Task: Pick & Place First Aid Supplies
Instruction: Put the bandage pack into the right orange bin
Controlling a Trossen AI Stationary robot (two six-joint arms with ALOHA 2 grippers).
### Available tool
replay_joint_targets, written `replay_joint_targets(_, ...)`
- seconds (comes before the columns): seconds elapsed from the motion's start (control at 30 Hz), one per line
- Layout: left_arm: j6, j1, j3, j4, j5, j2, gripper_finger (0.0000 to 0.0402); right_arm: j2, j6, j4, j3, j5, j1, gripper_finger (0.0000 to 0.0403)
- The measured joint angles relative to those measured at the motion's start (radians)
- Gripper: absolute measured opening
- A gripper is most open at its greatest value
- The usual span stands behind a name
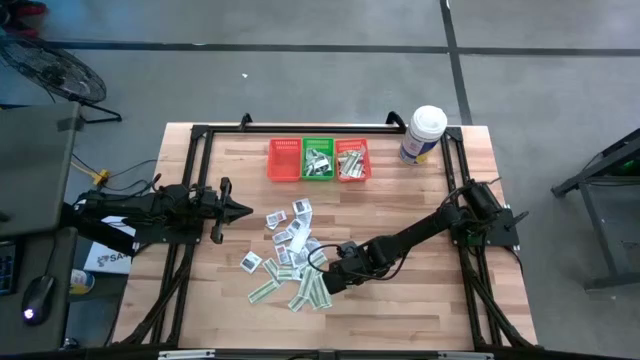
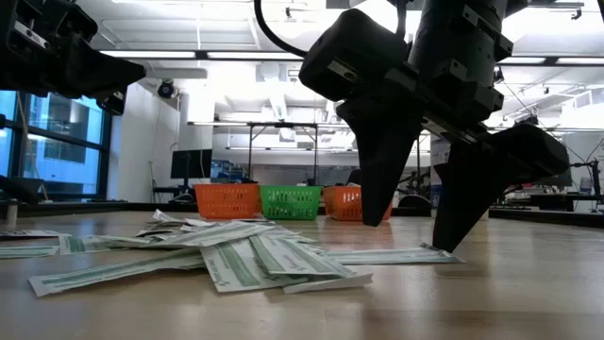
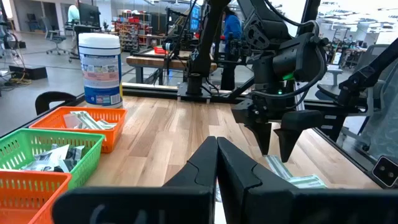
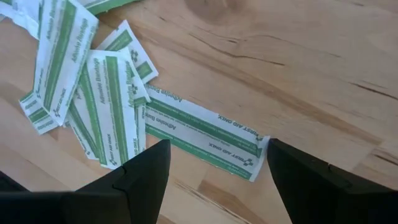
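While one arm waits, three baskets [image 1: 318, 160] stand.

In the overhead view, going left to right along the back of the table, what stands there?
Red basket → green basket → orange basket → white tub.

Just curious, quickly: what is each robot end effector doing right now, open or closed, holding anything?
Left end effector: closed, holding nothing.
Right end effector: open, straddling a green-and-white bandage strip, not gripping it.
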State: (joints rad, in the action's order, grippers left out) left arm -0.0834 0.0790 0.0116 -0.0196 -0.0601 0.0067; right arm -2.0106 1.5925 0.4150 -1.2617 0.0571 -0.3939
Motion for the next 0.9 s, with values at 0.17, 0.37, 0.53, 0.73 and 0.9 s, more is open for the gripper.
replay_joint_targets(0.17, 0.0, 0.0, 0.0, 0.0, 0.0, 0.0, 0.0001, -0.003, 0.002, 0.01, 0.0, -0.018, 0.0, 0.0236)
replay_joint_targets(0.37, 0.0, 0.0, 0.0, 0.0, 0.0, 0.0, 0.0001, -0.034, 0.002, 0.008, -0.004, 0.012, 0.001, 0.0183)
replay_joint_targets(0.53, 0.0, 0.0, 0.0, 0.0, 0.0, 0.0, 0.0001, -0.039, 0.007, 0.005, -0.005, -0.017, 0.0, 0.0178)
replay_joint_targets(0.73, 0.0, 0.0, 0.0, 0.0, 0.0, 0.0, 0.0001, -0.053, -0.003, 0.033, -0.008, -0.025, 0.0, 0.0188)
replay_joint_targets(0.9, 0.0, 0.0, 0.0, 0.0, 0.0, 0.0, 0.0001, -0.053, -0.05, 0.078, -0.008, -0.059, -0.001, 0.0188)
